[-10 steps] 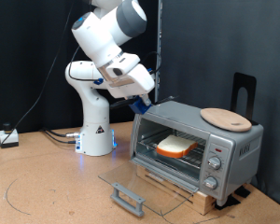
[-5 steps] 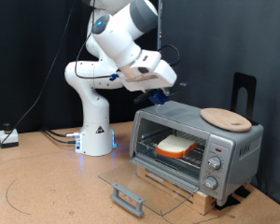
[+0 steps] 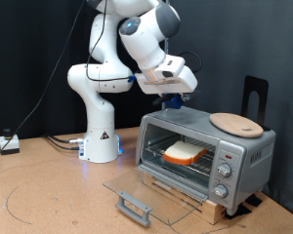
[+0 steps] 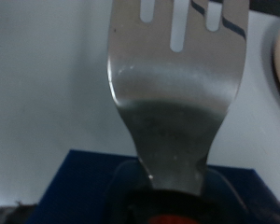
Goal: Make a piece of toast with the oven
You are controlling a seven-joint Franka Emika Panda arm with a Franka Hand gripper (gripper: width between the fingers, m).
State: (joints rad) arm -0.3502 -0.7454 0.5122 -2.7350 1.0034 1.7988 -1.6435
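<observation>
Gripper point(image 3: 171, 98) hovers above oven point(image 3: 205, 153) top, gripping metal fork point(image 4: 177, 84), you see tines pointing away. Piece of toast point(image 3: 185, 151) sits on rack inside, door point(image 3: 146, 199) down, well below your hand.

Silver oven point(image 3: 207, 146); orange-tan toast point(image 3: 185, 151), paler face; light-wood board point(image 3: 235, 123); brown bench point(image 3: 49, 190); white arm point(image 3: 137, 39).

You see a glossy white arm point(image 3: 117, 58) built of rounded, bulging segments with dark grey bands at the joints. Its flared white base point(image 3: 101, 146) glows faintly blue at the foot. The hand point(image 3: 169, 78) is a flat white block with blue underneath.
</observation>
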